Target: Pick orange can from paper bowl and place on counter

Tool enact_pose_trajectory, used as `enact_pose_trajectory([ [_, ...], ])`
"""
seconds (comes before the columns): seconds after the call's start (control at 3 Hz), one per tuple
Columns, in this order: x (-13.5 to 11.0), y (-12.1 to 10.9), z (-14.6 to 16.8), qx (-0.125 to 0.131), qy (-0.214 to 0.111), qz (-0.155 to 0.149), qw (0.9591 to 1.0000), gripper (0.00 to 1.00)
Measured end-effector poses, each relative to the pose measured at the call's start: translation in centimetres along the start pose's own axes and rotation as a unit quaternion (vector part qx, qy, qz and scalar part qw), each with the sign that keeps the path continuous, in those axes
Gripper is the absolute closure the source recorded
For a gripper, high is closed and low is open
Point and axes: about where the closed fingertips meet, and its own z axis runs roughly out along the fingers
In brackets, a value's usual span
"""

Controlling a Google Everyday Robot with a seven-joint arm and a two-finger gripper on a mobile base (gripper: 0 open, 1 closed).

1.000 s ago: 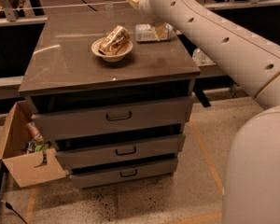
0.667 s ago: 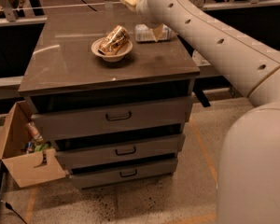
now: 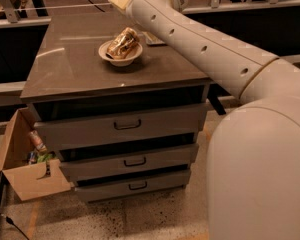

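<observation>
Now we show the pincer (image 3: 120, 1) as the pale tip of the arm (image 3: 205, 49), poised above the far edge of the bench (image 3: 70, 71). It is fully apart, and the can is not in it. From the pincer, the orange can (image 3: 124, 42) lies lower and toward the camera, well apart from it. The can rests on its side in the paper bowl (image 3: 104, 52), with its long axis slanting from near left to far right and its far end propped toward the rim closest to the pincer. We judge that the coming move turns on this relation: the pincer must descend toward the bench's front and close across the can's short width, not along its length. Only one arm serves. Beyond the bowl, a flat object (image 3: 152, 38) is largely hidden by the arm, and we cannot name it. The can's markings are too blurred to read. The robot's body (image 3: 260, 174) cuts off the right of the scene.
</observation>
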Motion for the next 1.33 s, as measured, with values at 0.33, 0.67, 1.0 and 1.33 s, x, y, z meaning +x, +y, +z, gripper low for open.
enact_pose_trajectory([
  [0.33, -0.9, -0.4, 1.0, -0.005, 0.005, -0.007, 1.0000, 0.00],
  [0.67, -2.5, 0.3, 1.6, -0.019, -0.007, -0.005, 0.9998, 0.00],
  [1.0, -4.2, 0.7, 1.4, -0.033, -0.020, -0.004, 0.9993, 0.00],
  [1.33, -5.6, 1.4, 1.0, -0.047, -0.031, -0.004, 0.9984, 0.01],
])
